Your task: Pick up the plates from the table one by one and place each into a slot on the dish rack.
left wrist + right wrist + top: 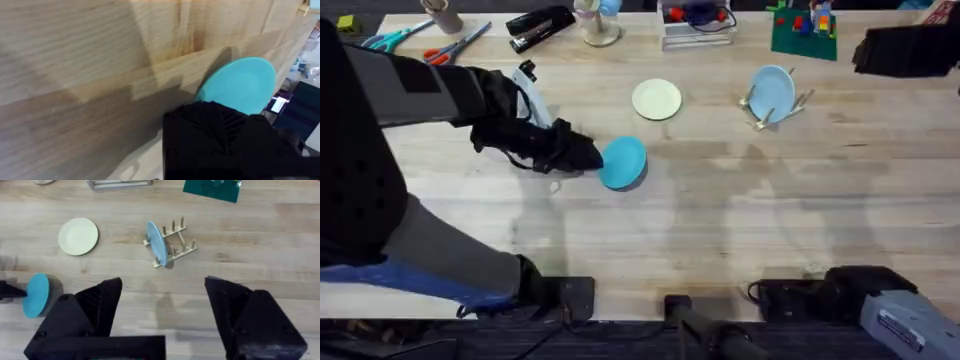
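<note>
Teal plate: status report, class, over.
Left end effector shut on teal plate, tilted off table. Right end effector open, idle. Cream plate flat. Rack holds light-blue plate.

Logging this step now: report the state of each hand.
Left hand: shut on the teal plate, tilted off the table.
Right hand: open, holding nothing.

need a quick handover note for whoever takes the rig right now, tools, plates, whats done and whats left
Left tool: shut on the teal plate, tilted up off the table.
Right tool: open, empty, raised above the table.
Cream plate: flat on the table, untouched.
Dish rack: a light-blue plate stands in one slot.
Left: slot the teal plate, then the cream one.
</note>
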Controlling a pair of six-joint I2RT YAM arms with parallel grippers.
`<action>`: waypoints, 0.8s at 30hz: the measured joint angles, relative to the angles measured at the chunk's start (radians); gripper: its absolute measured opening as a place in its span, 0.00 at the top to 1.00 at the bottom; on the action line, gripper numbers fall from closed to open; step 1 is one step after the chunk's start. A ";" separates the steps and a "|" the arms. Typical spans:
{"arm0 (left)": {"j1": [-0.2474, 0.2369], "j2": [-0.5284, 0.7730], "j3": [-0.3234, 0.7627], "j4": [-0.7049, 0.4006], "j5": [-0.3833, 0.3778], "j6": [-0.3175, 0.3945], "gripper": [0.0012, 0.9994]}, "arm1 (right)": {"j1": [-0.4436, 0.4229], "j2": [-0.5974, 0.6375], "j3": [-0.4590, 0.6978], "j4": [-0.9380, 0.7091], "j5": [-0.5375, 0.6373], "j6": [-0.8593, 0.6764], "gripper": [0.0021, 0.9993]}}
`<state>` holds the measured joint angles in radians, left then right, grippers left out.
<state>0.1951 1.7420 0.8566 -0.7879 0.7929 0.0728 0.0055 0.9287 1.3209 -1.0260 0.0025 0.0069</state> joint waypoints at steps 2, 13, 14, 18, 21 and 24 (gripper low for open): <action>0.000 0.000 0.000 0.000 0.000 -0.002 0.96 | 0.000 0.000 0.000 0.000 0.000 0.000 0.01; 0.000 0.000 0.000 0.004 0.000 -0.008 0.96 | 0.000 0.000 0.000 0.000 0.000 0.000 0.00; 0.000 0.000 0.000 0.004 0.000 -0.009 0.96 | 0.000 0.000 0.000 0.000 0.000 0.000 0.00; 0.000 0.000 0.000 0.012 0.001 -0.014 0.96 | 0.000 0.002 0.000 -0.001 -0.037 0.000 0.01; -0.001 0.000 0.000 0.020 0.003 -0.019 0.96 | 0.000 0.020 0.002 -0.002 -0.131 0.024 0.01; -0.001 0.000 0.000 0.027 0.004 -0.021 0.96 | 0.000 0.062 0.005 -0.002 -0.226 0.083 0.01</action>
<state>0.1940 1.7424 0.8562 -0.7608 0.7971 0.0517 0.0055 0.9909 1.3258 -1.0275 -0.2239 0.0896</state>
